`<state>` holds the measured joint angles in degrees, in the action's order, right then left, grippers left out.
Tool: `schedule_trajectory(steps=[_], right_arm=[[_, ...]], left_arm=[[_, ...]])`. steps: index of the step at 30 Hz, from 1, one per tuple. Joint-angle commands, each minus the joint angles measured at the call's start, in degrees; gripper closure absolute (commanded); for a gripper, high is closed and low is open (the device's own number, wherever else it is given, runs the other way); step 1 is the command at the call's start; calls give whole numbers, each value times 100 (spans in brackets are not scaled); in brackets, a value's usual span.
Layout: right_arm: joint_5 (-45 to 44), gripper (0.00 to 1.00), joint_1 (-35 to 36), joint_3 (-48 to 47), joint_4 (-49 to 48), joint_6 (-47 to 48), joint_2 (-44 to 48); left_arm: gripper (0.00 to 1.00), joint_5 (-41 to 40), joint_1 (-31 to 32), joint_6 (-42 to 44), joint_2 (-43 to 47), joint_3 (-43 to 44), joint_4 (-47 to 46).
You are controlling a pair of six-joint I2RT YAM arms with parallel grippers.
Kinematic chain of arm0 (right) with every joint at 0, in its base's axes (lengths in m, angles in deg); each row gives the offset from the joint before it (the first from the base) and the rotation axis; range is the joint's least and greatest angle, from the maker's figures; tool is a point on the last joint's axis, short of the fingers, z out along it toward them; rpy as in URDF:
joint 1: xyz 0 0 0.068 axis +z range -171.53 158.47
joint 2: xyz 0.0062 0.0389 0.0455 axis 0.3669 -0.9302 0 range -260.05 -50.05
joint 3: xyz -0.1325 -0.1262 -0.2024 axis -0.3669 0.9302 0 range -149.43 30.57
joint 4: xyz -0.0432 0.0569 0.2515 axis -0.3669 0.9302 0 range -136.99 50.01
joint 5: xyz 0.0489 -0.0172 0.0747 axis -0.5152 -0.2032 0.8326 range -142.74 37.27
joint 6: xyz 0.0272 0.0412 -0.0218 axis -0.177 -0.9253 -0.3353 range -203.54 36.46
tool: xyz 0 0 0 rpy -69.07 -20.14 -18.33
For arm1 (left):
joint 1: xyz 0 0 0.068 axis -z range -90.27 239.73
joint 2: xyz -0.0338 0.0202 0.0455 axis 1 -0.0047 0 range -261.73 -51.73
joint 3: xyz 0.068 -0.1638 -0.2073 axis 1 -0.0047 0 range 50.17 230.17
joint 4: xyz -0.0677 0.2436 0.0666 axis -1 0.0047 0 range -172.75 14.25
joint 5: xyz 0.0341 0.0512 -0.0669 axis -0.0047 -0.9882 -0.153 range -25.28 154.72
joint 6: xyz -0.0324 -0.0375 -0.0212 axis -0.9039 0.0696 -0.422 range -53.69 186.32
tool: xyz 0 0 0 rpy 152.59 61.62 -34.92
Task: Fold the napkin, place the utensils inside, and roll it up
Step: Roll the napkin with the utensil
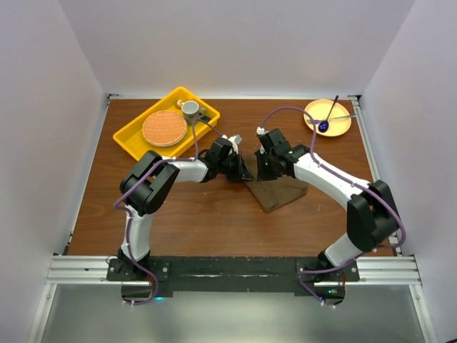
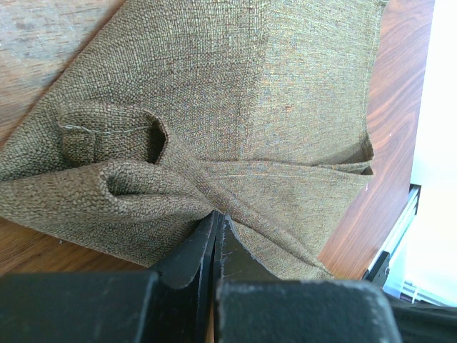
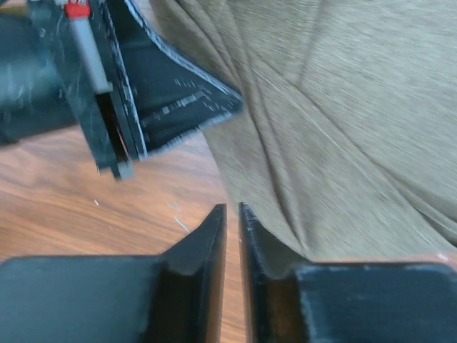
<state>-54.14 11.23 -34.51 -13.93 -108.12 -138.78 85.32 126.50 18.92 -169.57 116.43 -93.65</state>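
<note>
Olive-brown cloth, one napkin [image 1: 280, 193], lies rumpled on the wooden table [image 1: 200, 221] in the top view. Two arms bend in toward it. The left gripper [image 1: 241, 171] sits at the napkin's far-left corner, and the right gripper [image 1: 263, 168] is just beside it, over the napkin's left edge. Well to the far left of the napkin is one yellow tray [image 1: 132, 141] with one round orange mat [image 1: 164, 128] and one grey cup [image 1: 190, 109] in it. Well to the far right of the napkin is one yellow plate [image 1: 341, 128]. It carries one dark blue spoon [image 1: 325, 123] and one thin pale utensil [image 1: 343, 116].

From the left wrist, the two black fingers [image 2: 189, 250] are pressed together with no gap, and the napkin's folds bunch and run straight into their tips, so the cloth is pinched there. One corner curls into a small loop to the left of that pinch.

From the right wrist, the two fingers [image 3: 200, 243] are almost together with only a thin slit between them, and nothing shows inside it. Their tips are raised over the napkin's left edge, and the cloth fills the right of the view. The left gripper's black finger lies on the napkin's upper left edge.
</note>
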Motion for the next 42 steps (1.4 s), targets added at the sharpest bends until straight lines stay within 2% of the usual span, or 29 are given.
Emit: schedule_trajectory(steps=[1,15,20,24,26,30,35,42], right_arm=[[325,99,29,83,-537,-126,-364],[-421,100,29,847,-1020,-118,-1190],[-580,100,38,1067,-1144,-91,-1621],[-475,100,29,1296,-1311,-100,-1560],[-404,100,21,1305,-1302,-91,-1516],[-369,100,29,1182,-1215,23,-1542],[-298,100,21,1147,-1241,41,-1595],[-281,100,21,1199,-1223,93,-1569]], left_arm=[[100,-724,-65,345,-336,-289,1063],[100,-619,-65,415,-196,-280,1046],[100,-513,-91,678,558,-245,993],[79,-487,-319,785,1245,-183,1037],[77,-417,-539,776,1534,-219,1011],[83,-355,-777,741,1826,-437,906],[94,-48,-795,644,1545,-552,721],[98,-12,-803,521,1141,-527,351]])
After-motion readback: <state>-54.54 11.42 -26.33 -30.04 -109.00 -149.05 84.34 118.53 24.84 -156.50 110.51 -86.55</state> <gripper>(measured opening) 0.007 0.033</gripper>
